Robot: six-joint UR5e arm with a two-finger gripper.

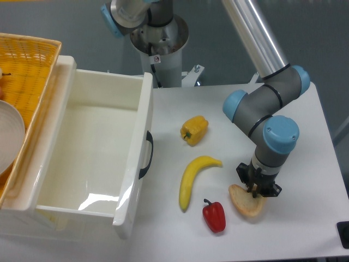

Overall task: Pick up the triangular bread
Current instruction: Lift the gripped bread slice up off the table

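Gripper [257, 189] low at lower right of frame, jaws clamped on the triangular bread [245, 201], bread on the white bench [305, 164] just right of the red pepper [214, 216], banana [191, 178] left of it, bare bench toward the right edge, white bin [92, 158] at left

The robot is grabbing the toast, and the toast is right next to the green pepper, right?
Not quite. The pepper beside the triangular bread is red, not green, as the camera view shows. The rest holds: the gripper is closed on the bread's edge.
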